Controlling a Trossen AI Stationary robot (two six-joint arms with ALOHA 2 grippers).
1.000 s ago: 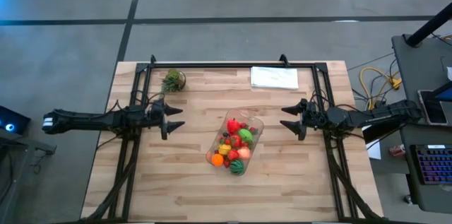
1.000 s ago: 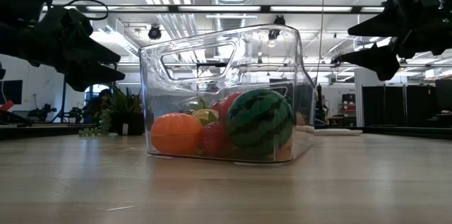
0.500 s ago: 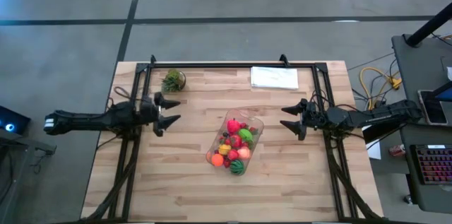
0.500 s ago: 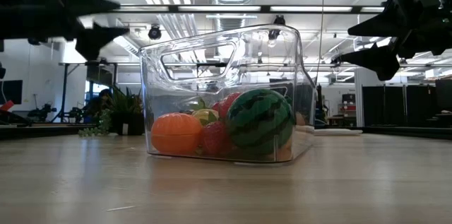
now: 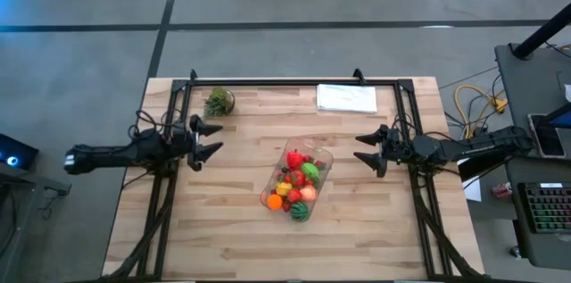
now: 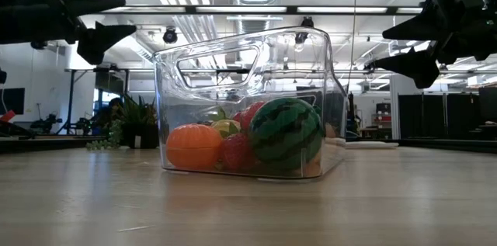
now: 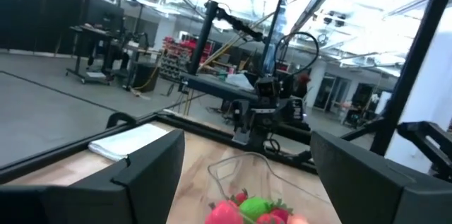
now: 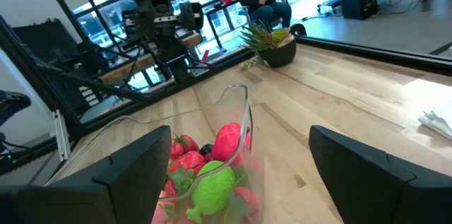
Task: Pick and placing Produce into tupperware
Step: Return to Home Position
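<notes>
Clear tupperware [image 5: 326, 154] sits on the wooden table [image 5: 223, 238] between the two arms, somewhat nearer the right one, with its long axis slanted. Produce [image 5: 299, 185] is piled inside it. The low view shows a green watermelon [image 6: 285, 133], an orange [image 6: 194, 147] and a red strawberry piece [image 6: 235, 153] against the tub's near wall. Left gripper [image 5: 214, 137] hangs above the table's left side, fingers spread wide, holding nothing, aimed toward the tub and well apart from it. Right gripper [image 5: 359, 147] hangs above the right side, fingers also spread, empty, near the tub but not touching. Potted plant [image 5: 219, 102] stands at the back left of the table. The white sheet [image 5: 346, 97] lies by the back edge.
</notes>
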